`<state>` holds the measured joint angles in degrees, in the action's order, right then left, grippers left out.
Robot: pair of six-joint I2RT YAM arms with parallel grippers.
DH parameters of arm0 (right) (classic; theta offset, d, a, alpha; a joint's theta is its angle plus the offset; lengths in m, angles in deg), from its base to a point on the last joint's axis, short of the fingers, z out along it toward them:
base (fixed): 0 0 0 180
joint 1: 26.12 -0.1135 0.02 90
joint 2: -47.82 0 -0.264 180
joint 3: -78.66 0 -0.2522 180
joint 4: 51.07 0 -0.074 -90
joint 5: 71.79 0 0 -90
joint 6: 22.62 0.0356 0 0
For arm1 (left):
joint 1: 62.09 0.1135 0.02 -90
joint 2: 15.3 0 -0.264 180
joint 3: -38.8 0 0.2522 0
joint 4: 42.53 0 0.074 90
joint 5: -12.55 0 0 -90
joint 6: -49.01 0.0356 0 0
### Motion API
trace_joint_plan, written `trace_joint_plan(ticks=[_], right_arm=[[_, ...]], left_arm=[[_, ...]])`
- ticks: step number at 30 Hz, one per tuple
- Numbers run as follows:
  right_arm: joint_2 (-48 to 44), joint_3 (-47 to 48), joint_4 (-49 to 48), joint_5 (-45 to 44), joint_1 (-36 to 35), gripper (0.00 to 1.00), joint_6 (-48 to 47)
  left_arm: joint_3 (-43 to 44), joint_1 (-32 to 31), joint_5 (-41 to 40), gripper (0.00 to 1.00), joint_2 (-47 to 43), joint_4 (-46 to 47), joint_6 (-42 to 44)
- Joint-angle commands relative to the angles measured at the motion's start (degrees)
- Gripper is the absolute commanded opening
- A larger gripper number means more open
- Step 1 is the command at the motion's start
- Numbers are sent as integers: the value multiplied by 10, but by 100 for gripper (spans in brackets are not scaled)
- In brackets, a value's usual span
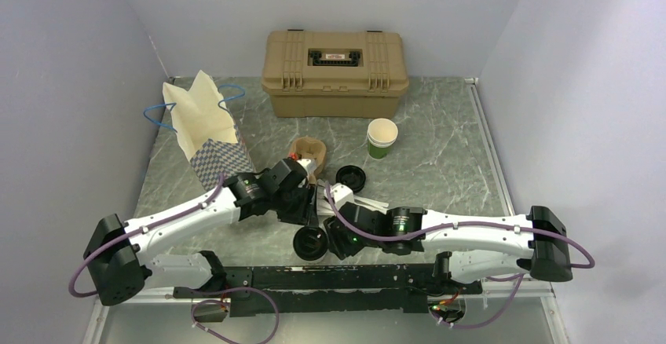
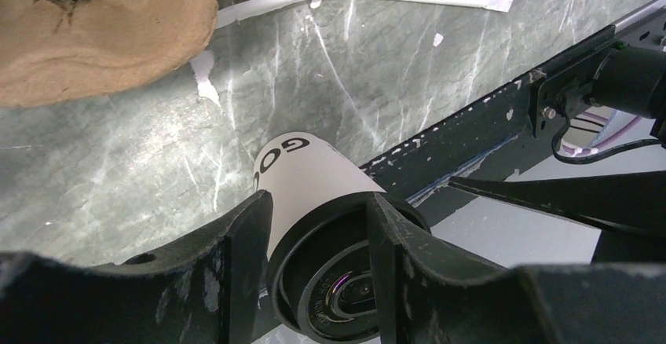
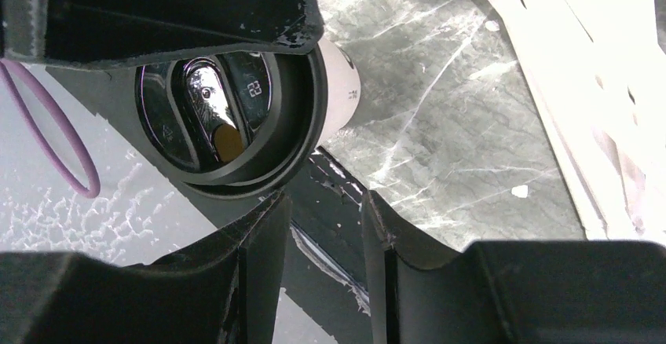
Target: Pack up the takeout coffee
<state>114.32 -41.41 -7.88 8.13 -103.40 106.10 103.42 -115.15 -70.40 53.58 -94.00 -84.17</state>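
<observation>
The takeout coffee (image 2: pixel 302 163), black-lidded and standing upright, is below the parted fingers of the left gripper (image 2: pixel 316 200). The fingers of the right gripper (image 3: pixel 322 203) are narrowly parted, gripping nothing, with the lid just beyond their tips. A paper bag (image 1: pixel 206 128) stands open, well apart from both.

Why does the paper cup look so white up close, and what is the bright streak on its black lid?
Left wrist view: strong light washes out the lettered paper cup with its round black plastic lid; the left hand's fingers above it are sharp. Right wrist view: glare streaks the glossy lid, and the white paper wrappers blow out. Top view: even, soft light.
</observation>
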Motion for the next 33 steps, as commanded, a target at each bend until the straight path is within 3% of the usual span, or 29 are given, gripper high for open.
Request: trace_joint_plan(ticks=[1,17,33], right_arm=[[6,31,-2,-15,5,42,3],[-32,49,55,-22,5,46,-17],[-24,97,41,15,5,49,-24]], left_arm=[[0,-1,-35,54,-23,-26,-12],[12,5,-69,57,-20,-58,-16],[-18,6,-106,54,-112,-133,-70]])
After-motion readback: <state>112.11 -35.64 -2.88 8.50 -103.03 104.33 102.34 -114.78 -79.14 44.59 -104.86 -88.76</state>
